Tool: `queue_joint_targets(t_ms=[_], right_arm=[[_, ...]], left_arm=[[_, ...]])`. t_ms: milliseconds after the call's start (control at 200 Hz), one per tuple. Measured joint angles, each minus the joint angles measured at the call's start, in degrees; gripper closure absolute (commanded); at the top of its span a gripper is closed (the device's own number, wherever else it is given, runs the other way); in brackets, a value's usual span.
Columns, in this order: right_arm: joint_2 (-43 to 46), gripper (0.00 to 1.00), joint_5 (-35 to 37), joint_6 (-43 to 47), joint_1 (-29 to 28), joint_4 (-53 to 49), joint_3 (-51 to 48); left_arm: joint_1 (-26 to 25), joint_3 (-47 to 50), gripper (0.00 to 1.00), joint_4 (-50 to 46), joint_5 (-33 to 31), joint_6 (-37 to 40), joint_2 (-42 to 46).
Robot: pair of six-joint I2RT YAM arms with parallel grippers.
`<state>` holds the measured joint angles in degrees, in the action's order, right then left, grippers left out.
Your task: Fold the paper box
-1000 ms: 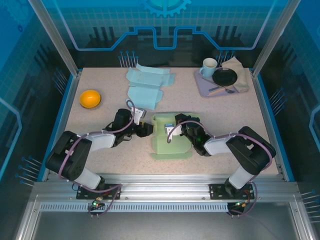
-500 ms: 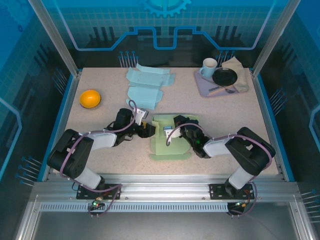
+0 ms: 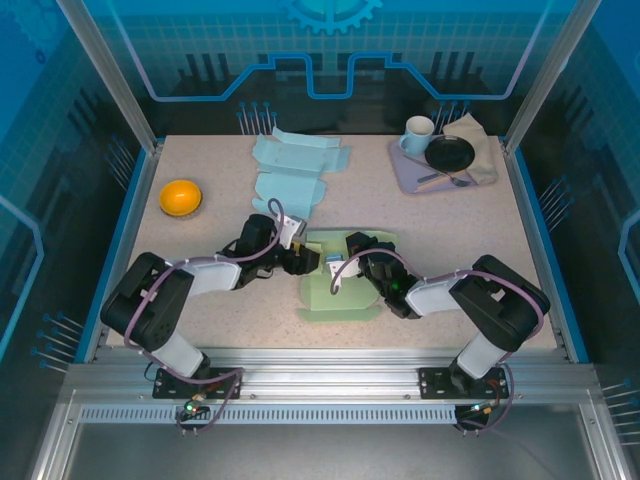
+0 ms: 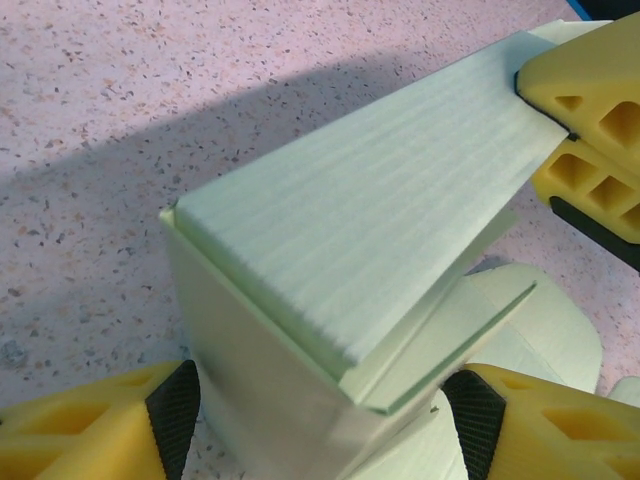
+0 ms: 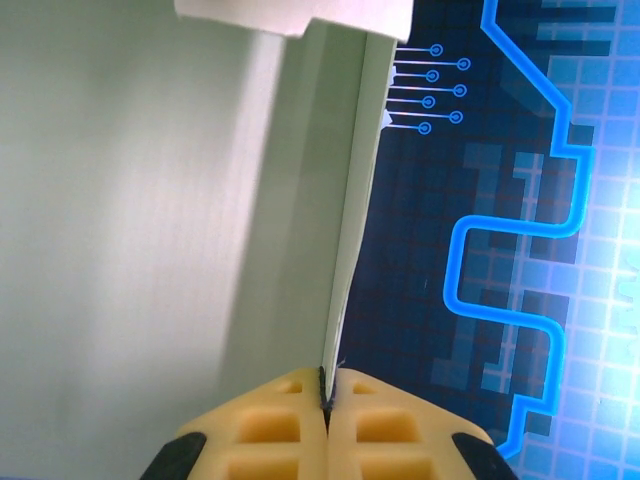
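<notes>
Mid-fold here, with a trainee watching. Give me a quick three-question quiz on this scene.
1. True or false: the right gripper is shut on a panel of the green box.
2. Which sits on the tray? A) orange bowl B) mug C) blue sheets
3. Fill in: the left gripper straddles the box's corner with its jaws ____.
Key: 1 true; 2 B; 3 open.
</notes>
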<state>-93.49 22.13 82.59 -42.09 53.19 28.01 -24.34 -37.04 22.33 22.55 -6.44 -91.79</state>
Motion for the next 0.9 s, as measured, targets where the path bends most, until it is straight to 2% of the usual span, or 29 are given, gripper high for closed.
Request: queue_joint_targets(t_ms=[425, 710, 900], right_arm=[[1.0, 1.00, -0.6, -0.9, -0.3, -0.6, -0.3], [1.4, 1.00, -0.7, -2.0, -0.3, -1.2, -0.3], [2.1, 1.00, -0.7, -3.1, -0.2, -2.3, -0.3]], left_arm=[[-1.3, -1.3, 0.35, 1.1, -5.4, 1.0, -2.5], [-4.4, -3.4, 0.49, 2.2, -14.6, 0.5, -5.2], [-5.0, -3.4, 0.59, 3.5, -17.6, 0.6, -5.8]])
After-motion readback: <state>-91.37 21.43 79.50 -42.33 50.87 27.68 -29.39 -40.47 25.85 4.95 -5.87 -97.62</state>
